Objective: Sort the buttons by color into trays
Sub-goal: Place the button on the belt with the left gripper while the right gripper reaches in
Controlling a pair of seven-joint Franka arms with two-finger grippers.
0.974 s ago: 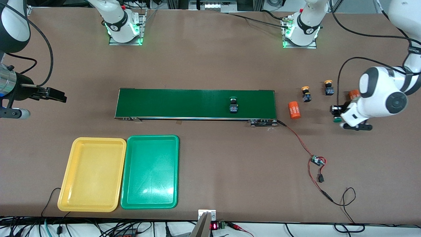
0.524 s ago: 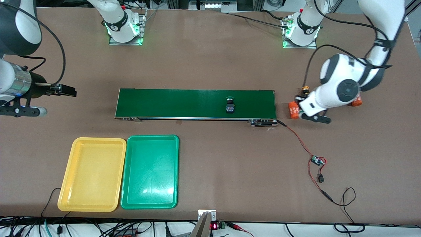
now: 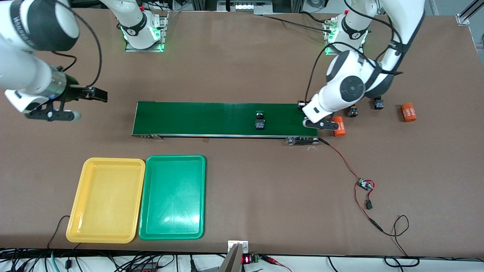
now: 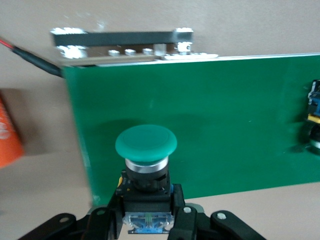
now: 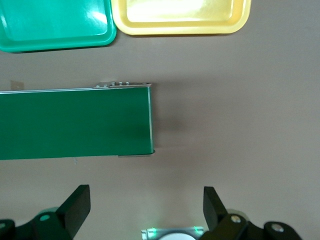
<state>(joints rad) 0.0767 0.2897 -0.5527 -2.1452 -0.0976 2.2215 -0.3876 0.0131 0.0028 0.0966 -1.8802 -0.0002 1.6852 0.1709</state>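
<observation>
My left gripper [image 3: 304,113] is shut on a green-capped button [image 4: 146,145] and holds it over the end of the dark-green conveyor belt [image 3: 211,119] toward the left arm's end. A second green-capped button [image 3: 259,121] rides on the belt and also shows in the left wrist view [image 4: 314,120]. Two more buttons [image 3: 352,111] [image 3: 378,103] stand on the table, their caps hidden under the left arm. The yellow tray [image 3: 106,166] and the green tray [image 3: 174,160] lie side by side, nearer the camera than the belt. My right gripper [image 3: 99,95] is open and empty, over the table off the belt's other end.
Two orange cylinders [image 3: 339,126] [image 3: 408,112] lie on the table toward the left arm's end. A red and black cable with a small circuit board [image 3: 365,184] runs from the belt's corner toward the camera. In the right wrist view both trays [image 5: 55,44] [image 5: 180,29] and the belt's end [image 5: 75,122] show.
My left gripper has carried the green-capped button from between the cylinders to the belt's end. The button on the belt has moved toward the right arm's end. The right gripper has moved closer to the belt.
</observation>
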